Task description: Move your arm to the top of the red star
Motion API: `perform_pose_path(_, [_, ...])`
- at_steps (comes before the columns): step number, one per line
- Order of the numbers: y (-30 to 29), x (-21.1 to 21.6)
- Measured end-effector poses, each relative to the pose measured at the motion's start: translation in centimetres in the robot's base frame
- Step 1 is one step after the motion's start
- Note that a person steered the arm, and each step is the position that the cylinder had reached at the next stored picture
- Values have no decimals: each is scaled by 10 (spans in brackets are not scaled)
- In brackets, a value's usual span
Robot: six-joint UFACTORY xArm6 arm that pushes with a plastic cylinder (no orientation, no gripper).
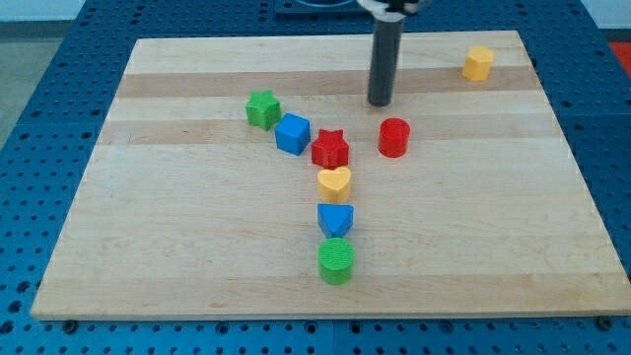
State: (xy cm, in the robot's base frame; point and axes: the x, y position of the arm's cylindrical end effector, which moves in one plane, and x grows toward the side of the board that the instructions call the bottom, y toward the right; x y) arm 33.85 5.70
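The red star (330, 149) lies near the middle of the wooden board (177, 256). My tip (381, 103) is above and to the right of it in the view, a short gap away. The tip stands just behind the red cylinder (393, 137) and touches no block. A blue cube (292, 133) sits against the star's left side. A yellow heart (334, 182) lies just below the star.
A green star (263, 108) lies up-left of the blue cube. A blue triangle (335, 219) and a green cylinder (336, 260) continue the column below the heart. A yellow hexagon block (478, 63) sits near the top right corner.
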Motion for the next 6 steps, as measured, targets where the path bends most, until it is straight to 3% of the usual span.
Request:
perform_pose_path(1, [-25,26])
perform_pose_path(4, [-38,30])
perform_pose_path(5, [-59,49])
perform_pose_path(6, [-26,53])
